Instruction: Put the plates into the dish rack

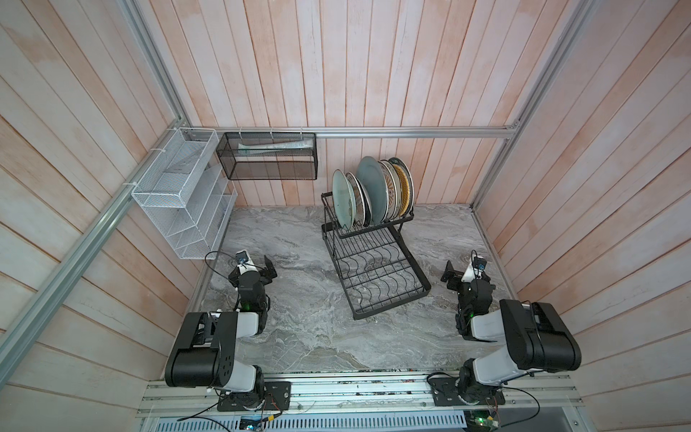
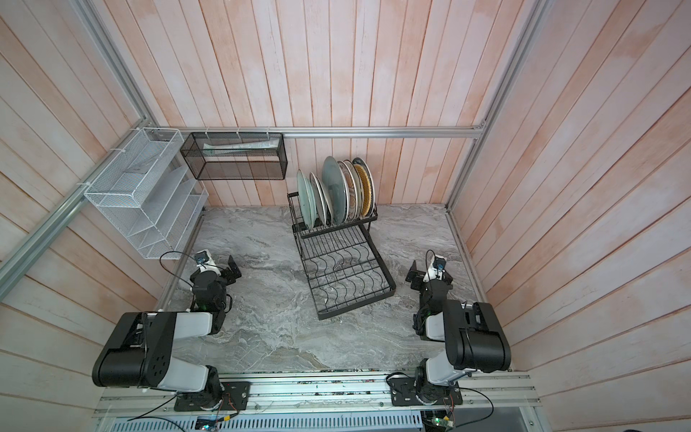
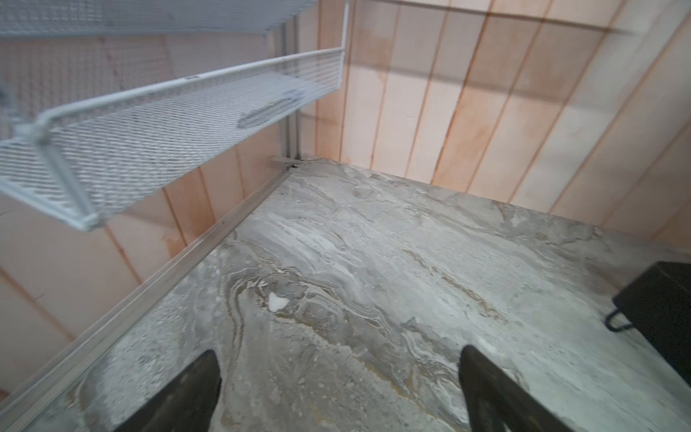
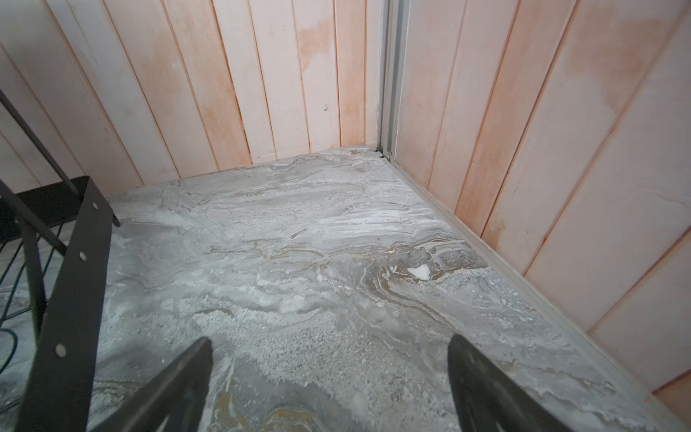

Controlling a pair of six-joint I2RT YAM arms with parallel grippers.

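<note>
Grey, veined, stone-look tabletop [image 1: 299, 321] lies bare under both arms; a white mesh organizer [image 1: 179, 194] hangs on the wall above and outboard of the left claw [image 3: 338, 359], which gapes fully and holds nothing; ahead of it and inboard stands the dish rack [image 1: 389, 295], thin black wire, its flat lower tier of wavy wires empty; the plates [image 1: 370, 190], round and glazed, grey-blue to yellow and patterned, stand on edge, packed into the raised upper tier, several leaning on their neighbours; the right claw [image 4: 331, 344], likewise spread wide and empty, sits just beside the rack's near corner. Loading looks complete; the danger now is a careless swing of that right claw clipping the light frame, since slick, brittle plates crowded high on narrow bars could rattle, slide or topple.
</note>
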